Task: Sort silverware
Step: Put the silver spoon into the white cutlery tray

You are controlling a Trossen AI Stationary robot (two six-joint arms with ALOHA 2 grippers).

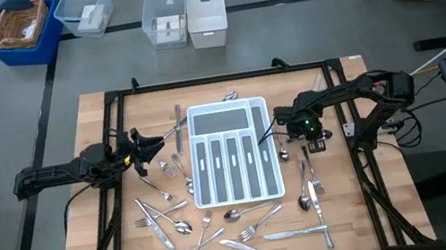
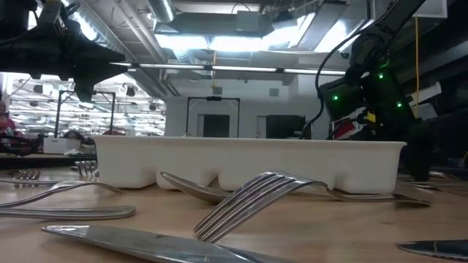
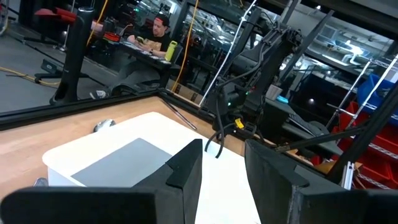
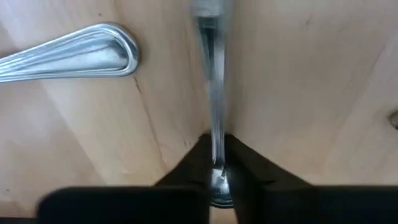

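The right gripper (image 4: pixel 217 163) is down at the wooden table (image 1: pixel 347 213) just right of the white tray (image 1: pixel 232 152), its two fingers (image 4: pixel 186 168) pinched together on the slim handle of one piece of silverware (image 4: pixel 213 93). That piece lies flat on the wood, its handle running straight out between the fingertips; which kind it is cannot be told from here. Beside it, apart, lies the rounded handle end of a second piece (image 4: pixel 93 51).

In the low view, nearest the camera, a knife (image 2: pixel 139 241) lies flat, and just behind it a fork (image 2: pixel 252 196) rests with its tines raised toward the camera. More forks (image 2: pixel 44 191) lie to the tray's left. The tray stands behind them, across the middle of the table.

From above, the rest of the cutlery (image 1: pixel 249 225) is scattered on the table around the tray: a cluster along its near edge, several pieces on its left side (image 1: pixel 165 185), a few on its right (image 1: pixel 310 185), and one at its far edge (image 1: pixel 230 96). The tray's slots look grey and bare.

The left gripper (image 3: pixel 221 168) hovers above the table at the tray's left side, fingers (image 3: pixel 186 171) apart and holding nothing.
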